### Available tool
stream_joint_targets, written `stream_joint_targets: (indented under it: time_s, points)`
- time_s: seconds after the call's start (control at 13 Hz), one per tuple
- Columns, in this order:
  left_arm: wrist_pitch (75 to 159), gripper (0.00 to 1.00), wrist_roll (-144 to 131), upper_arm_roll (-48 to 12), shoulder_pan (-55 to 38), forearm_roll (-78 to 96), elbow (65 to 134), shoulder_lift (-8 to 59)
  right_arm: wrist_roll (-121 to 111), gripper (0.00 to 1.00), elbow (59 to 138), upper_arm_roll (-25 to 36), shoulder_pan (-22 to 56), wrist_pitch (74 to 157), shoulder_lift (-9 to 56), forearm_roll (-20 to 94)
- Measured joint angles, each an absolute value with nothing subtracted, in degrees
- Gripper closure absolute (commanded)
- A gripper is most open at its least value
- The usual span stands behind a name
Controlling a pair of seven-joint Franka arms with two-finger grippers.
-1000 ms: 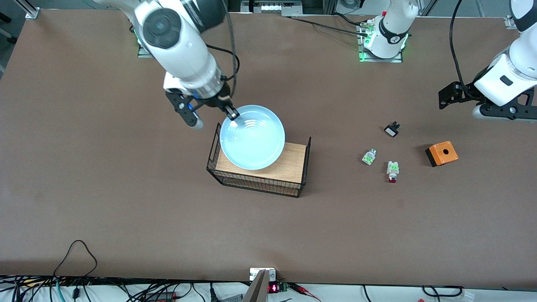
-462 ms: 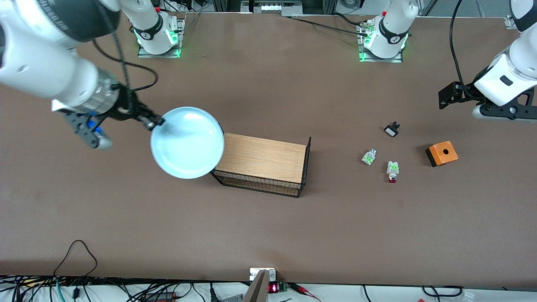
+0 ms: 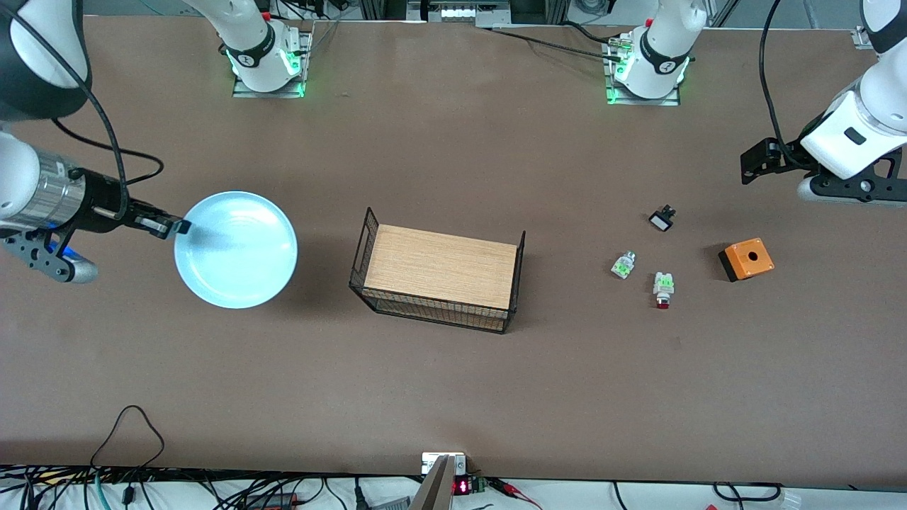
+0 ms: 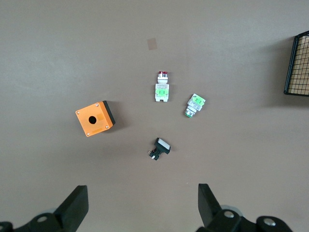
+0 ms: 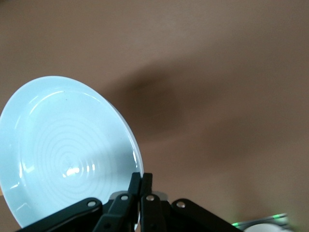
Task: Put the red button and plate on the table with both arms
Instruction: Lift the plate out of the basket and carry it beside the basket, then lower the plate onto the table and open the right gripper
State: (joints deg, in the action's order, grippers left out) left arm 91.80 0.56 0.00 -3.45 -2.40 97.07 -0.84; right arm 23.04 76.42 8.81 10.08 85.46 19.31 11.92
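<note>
Broadly, the table (image 3: 453, 397) is a wide matte brown surface with both arm bases along the edge farthest from the front camera. Near its middle stands a wood-topped black wire rack (image 3: 441, 275), well apart from either gripper. The plate (image 3: 235, 249), round and pale blue, is held up over the table toward the right arm's end; the right wrist view shows its shadow on the table under it. The right gripper (image 3: 178, 227) is clamped on the plate's rim at the edge pointing toward the right arm's end of the table, its fingers (image 5: 140, 186) pressed together on the thin rim with no gap between them. The left gripper (image 4: 142, 205) hangs over the table at the left arm's end, its two fingers spread wide with nothing between them; this arm waits. Below the left gripper, on the table, lie four small parts: an orange box with a hole (image 3: 746, 259); nearer the rack, the red button (image 3: 664, 290), whitish with green clips and a red cap, resting on the table well apart from both grippers; just beside it a similar white-green piece (image 3: 623, 265) without a red tip; and a small black-and-white part (image 3: 662, 218), the closest of the four to the left gripper.
</note>
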Motion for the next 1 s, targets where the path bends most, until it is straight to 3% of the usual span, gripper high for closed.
stream_joint_targets:
  time_s: [0.38, 1.0]
  points:
    - [91.79, 0.0, 0.58, -0.11, -3.54, -2.4, 97.06, -0.85, 8.31, 0.99, 88.41, 8.77, 6.92, 94.3, 19.81, 5.62]
    - [91.12, 0.0, 0.6, -0.23, -3.84, -2.4, 96.83, -0.94, -11.06, 0.97, 118.25, 8.75, 3.52, 130.7, 18.68, 5.29]
